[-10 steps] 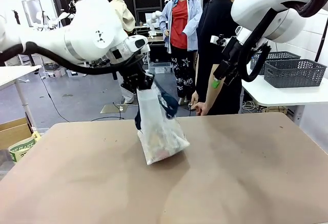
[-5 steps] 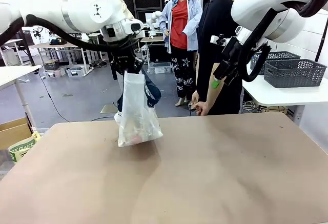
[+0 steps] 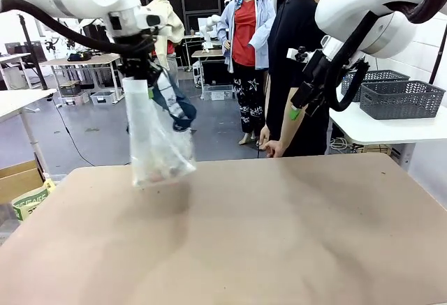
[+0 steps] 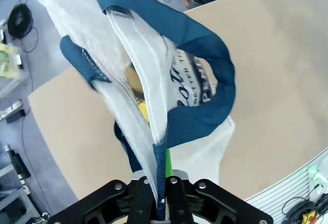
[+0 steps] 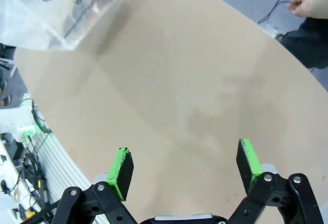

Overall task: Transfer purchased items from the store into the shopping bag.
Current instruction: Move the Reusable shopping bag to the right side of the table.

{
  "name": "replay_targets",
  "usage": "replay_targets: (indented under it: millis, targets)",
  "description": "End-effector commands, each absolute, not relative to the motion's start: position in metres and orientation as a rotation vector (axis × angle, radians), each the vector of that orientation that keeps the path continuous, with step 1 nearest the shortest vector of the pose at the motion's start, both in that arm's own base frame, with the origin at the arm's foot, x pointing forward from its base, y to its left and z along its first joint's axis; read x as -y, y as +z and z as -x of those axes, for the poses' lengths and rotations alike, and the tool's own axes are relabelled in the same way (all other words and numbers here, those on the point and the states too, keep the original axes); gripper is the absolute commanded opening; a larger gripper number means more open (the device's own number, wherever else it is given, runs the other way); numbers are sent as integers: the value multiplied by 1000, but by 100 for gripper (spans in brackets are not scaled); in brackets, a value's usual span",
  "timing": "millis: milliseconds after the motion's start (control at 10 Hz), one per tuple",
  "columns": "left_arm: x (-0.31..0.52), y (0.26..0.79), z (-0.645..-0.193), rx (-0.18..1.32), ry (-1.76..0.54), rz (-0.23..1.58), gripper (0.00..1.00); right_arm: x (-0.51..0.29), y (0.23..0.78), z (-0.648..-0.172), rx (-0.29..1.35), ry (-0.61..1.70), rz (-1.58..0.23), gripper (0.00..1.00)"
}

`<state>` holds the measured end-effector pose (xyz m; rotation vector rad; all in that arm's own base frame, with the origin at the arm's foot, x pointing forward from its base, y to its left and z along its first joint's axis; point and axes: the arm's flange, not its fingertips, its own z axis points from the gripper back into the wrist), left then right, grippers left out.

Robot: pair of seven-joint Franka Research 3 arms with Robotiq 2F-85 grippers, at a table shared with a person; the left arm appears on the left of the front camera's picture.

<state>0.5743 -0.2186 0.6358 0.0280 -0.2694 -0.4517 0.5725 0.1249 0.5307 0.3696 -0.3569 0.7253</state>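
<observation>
bag (image 3: 157, 141): contents blurred behind translucent plastic, pale and reddish shapes, not identifiable | logo (image 4: 197, 78): lettering partly folded under strap, unreadable | person (image 3: 297, 61): lower body hidden behind table (image 3: 279, 235)

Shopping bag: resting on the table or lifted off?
Lifted. The shopping bag hangs from the left gripper, fingers shut on its navy strap, its bottom just clear of the table.

There was one shopping bag (image 3: 157, 141) with two blue handles (image 4: 205, 80). There were two tools: the left tool (image 4: 160, 203) and the right tool (image 5: 185, 167). There was one bench (image 3: 279, 235). Two grey baskets (image 3: 401, 99) sat on a side table.
</observation>
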Motion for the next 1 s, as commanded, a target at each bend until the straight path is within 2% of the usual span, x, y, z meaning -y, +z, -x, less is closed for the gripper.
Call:
replay_targets:
  millis: [0, 600, 900]
  targets:
    - [185, 635, -550, 279, -484, -71, 0, -127, 530, -573, 356, 718, -345, 100]
    - [78, 616, -526, 324, -467, -142, 0, -127, 530, -573, 356, 718, -345, 100]
    - [57, 602, -520, 341, -438, -128, 0, -127, 530, -573, 356, 718, -345, 100]
